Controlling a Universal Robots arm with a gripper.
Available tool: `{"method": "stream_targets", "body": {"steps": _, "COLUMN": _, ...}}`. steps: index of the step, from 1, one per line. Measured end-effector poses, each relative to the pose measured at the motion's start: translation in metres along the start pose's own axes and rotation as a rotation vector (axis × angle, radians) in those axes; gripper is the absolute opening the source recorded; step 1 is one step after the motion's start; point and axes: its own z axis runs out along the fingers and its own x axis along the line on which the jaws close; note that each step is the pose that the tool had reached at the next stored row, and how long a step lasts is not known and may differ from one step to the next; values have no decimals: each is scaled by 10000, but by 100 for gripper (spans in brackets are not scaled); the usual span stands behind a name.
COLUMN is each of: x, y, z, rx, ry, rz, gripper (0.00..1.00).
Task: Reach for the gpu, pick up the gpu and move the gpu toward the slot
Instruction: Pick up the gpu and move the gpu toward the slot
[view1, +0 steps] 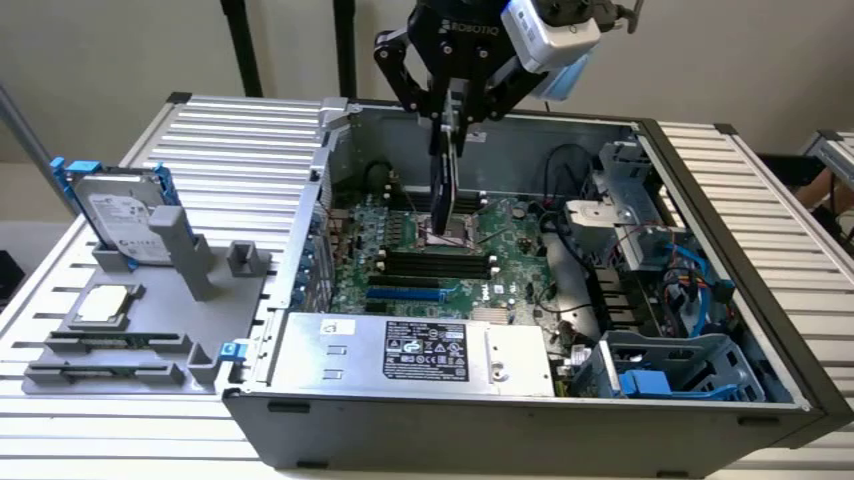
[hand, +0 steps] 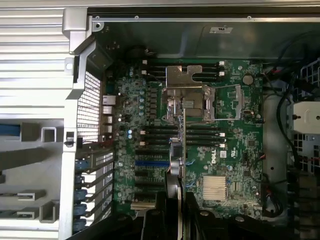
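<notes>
My gripper (view1: 447, 118) hangs above the open computer case (view1: 534, 430), shut on the gpu (view1: 442, 190). The gpu hangs edge-on as a thin dark blade, its lower end just over the silver processor socket (view1: 447, 232) on the green motherboard (view1: 507, 265). In the wrist view the gpu (hand: 181, 145) runs as a thin line from between my fingers (hand: 159, 217) out to the socket (hand: 187, 100). The blue slot (view1: 400, 295) lies nearer the case rear, toward the exterior view's left of the card; in the wrist view the slot (hand: 150, 162) sits just beside the card's edge.
A grey hard drive with blue rails (view1: 120, 212) stands in a grey fixture at the exterior view's left, with a square silver processor chip (view1: 107, 305) in front of it. The power supply (view1: 414, 350), cables (view1: 574, 170) and a drive cage (view1: 674, 365) crowd the case.
</notes>
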Motion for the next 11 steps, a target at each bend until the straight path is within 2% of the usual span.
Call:
{"method": "stream_targets", "body": {"steps": 4, "x": -95, "y": 42, "z": 8, "rx": 4, "ry": 2, "rz": 0, "gripper": 26}}
{"method": "stream_targets", "body": {"steps": 11, "x": -108, "y": 45, "z": 8, "rx": 3, "ry": 2, "rz": 1, "gripper": 26}}
